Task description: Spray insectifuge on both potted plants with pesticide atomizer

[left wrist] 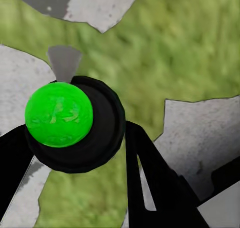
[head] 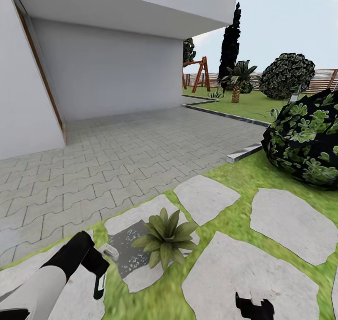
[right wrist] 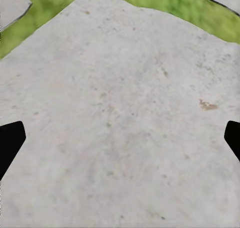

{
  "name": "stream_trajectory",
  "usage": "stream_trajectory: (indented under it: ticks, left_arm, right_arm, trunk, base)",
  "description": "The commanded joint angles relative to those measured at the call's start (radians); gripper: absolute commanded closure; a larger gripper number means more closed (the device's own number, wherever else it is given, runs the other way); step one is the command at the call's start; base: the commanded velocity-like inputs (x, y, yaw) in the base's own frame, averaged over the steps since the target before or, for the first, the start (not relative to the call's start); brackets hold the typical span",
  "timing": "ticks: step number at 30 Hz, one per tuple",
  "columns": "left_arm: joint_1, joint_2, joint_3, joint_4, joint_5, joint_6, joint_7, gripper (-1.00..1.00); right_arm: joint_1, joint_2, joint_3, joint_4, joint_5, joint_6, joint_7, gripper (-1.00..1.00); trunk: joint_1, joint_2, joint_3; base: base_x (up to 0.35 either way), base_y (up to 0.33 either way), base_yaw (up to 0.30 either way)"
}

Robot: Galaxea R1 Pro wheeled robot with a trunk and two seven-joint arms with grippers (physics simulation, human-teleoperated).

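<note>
Head view, lower left: the left arm [head: 42,282] (white sleeve, black wrist) reached up and right, and the left gripper [head: 96,266] had its fingers clamped on the pesticide atomizer [head: 104,263]. The dark green handle hung below the gripper; the pale grey-white head [head: 110,251] poked out twd the plant. In the left wrist view the atomizer's bright green round cap [left wrist: 59,114] sat in a black collar btwn the black fingers [left wrist: 152,178], w/ lawn and stone beneath.

Just right of the sprayer head, lower centre of the head view, one potted plant [head: 164,238] stood as a low rosette of pointed green leaves on a stepping stone [head: 141,217]. The stone next to it carried a dark speckled patch [head: 126,249]. The pot itself was hidden by leaves.

Further right, more grey stepping stones lay in the lawn [head: 239,202]. At the bottom edge, right of centre, the right gripper [head: 254,307] showed as black tips. In the right wrist view its two fingertips [right wrist: 11,140] sat at opposite frame edges, jaws wide, nothing btwn them, over bare stone.

Right edge, mid-height: a round dark shrub [head: 305,141]. Upper half: grey paving [head: 117,156], white house wall [head: 108,71], a wooden swing frame [head: 199,73] and slat fence [head: 324,80] far back.
</note>
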Motion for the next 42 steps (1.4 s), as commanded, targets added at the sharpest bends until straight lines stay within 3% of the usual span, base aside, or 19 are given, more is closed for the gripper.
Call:
stream_trajectory:
  ticks: [1,10,20,22,23,42]
  left_arm:
    - [0.000,0.001,0.003,-0.006,-0.005,0.007,-0.007,1.00]
    - [0.003,0.007,0.051,-0.076,-0.005,0.006,-0.006,1.00]
    - [0.003,0.002,0.042,-0.067,-0.028,-0.001,-0.006,1.00]
    - [0.002,0.001,0.042,-0.066,-0.042,0.001,-0.006,1.00]
    - [0.005,-0.006,0.049,-0.044,-0.135,0.011,-0.006,1.00]
    - [0.007,-0.003,0.049,-0.039,-0.135,0.007,-0.006,1.00]
  right_arm:
    - [-0.001,0.001,-0.006,0.002,0.011,-0.004,-0.004,-1.00]
    - [-0.001,0.001,-0.005,0.003,0.012,-0.003,-0.004,-1.00]
    - [-0.001,0.001,-0.005,0.005,0.012,-0.003,-0.004,-1.00]
    - [-0.001,0.001,-0.005,0.005,0.012,-0.003,-0.004,-1.00]
    - [0.001,-0.011,-0.005,0.004,0.015,-0.003,-0.004,-1.00]
    - [0.001,-0.011,-0.004,0.005,0.016,-0.003,-0.003,-1.00]
  trunk:
    - [0.000,0.000,-0.001]
    - [0.000,0.000,-0.001]
    - [0.000,0.000,-0.001]
    - [0.000,0.000,-0.001]
    - [0.000,0.000,-0.001]
    - [0.000,0.000,-0.001]
  base:
    - [0.000,0.000,0.000]
    - [0.000,0.000,0.000]
    - [0.000,0.000,-0.147]
    - [0.003,0.000,-0.258]
    - [0.033,0.000,0.000]
    - [0.162,0.000,0.000]
